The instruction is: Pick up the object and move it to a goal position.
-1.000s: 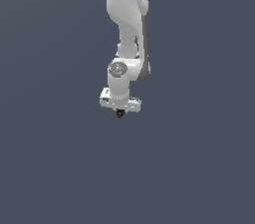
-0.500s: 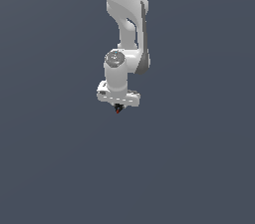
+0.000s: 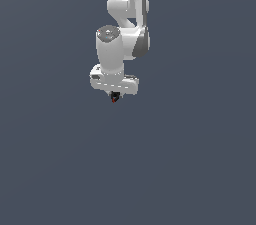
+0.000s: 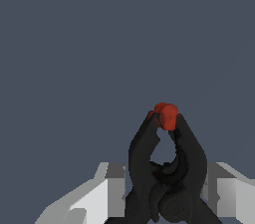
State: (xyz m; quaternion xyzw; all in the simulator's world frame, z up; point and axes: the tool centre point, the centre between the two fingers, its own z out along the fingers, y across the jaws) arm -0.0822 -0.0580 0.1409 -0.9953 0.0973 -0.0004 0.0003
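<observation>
The gripper [image 3: 115, 98] hangs from the white arm [image 3: 122, 44] in the upper middle of the exterior view, a little toward that view's left, with plain grey background all round it. No table, floor edge or goal marker can be made out in either view.

State of the end effector: the two grey-white fingertips [image 4: 144, 138] are clenched on the object [image 4: 166, 114], a black clamp with red tips. In the wrist view the red sits at the very ends of the clamp's jaws, which converge there and bow apart below. In the exterior view the clamp appears as a small black shape with a red tip [image 3: 114, 101] under the white hand.

Risks from here, as judged:

1. Slip-out. The hold looks to be on the clamp's body, with its jaws standing out beyond the fingertips. A sharp acceleration or sudden stop could squeeze it out.
2. Loss of sight. The object is dark; if dropped, it would be hard to find against this background.
3. Misplacement. With no goal visible, arrival at the target cannot be confirmed from these views.
</observation>
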